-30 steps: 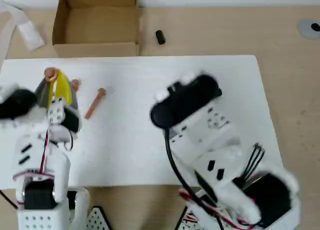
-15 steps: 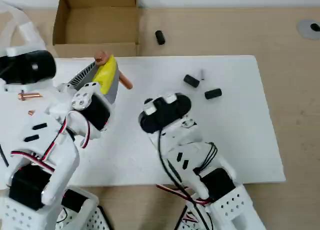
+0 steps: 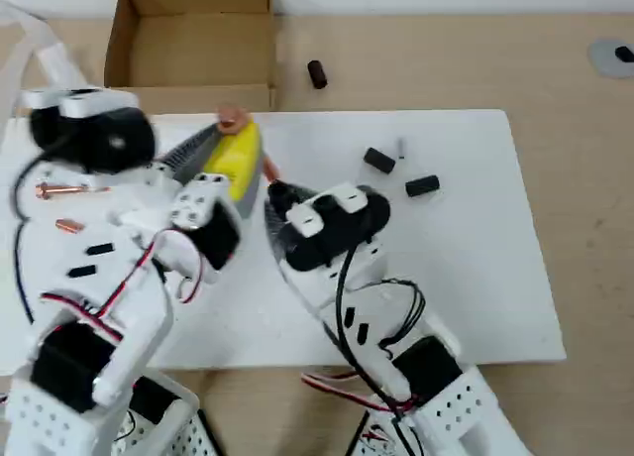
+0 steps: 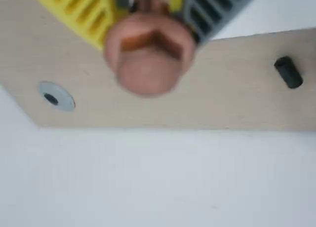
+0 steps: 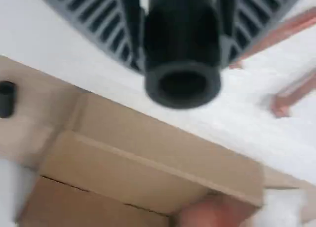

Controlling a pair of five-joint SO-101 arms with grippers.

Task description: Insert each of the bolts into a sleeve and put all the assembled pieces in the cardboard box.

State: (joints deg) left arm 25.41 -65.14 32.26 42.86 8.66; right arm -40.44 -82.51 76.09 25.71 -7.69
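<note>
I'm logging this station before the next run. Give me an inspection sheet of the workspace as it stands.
Surface: white board on a wooden table.
Job's things: box, no pieces seen inside; one bolt and one sleeve held; two bolts on the board's left; two sleeves on the board, another on the table.
Clutter: grey disc on the table.
Grippers: left gripper shut on the bolt; right gripper shut on the sleeve.
Cables: wires run along both arms.
Surroundings: white strip beside the box.
</note>
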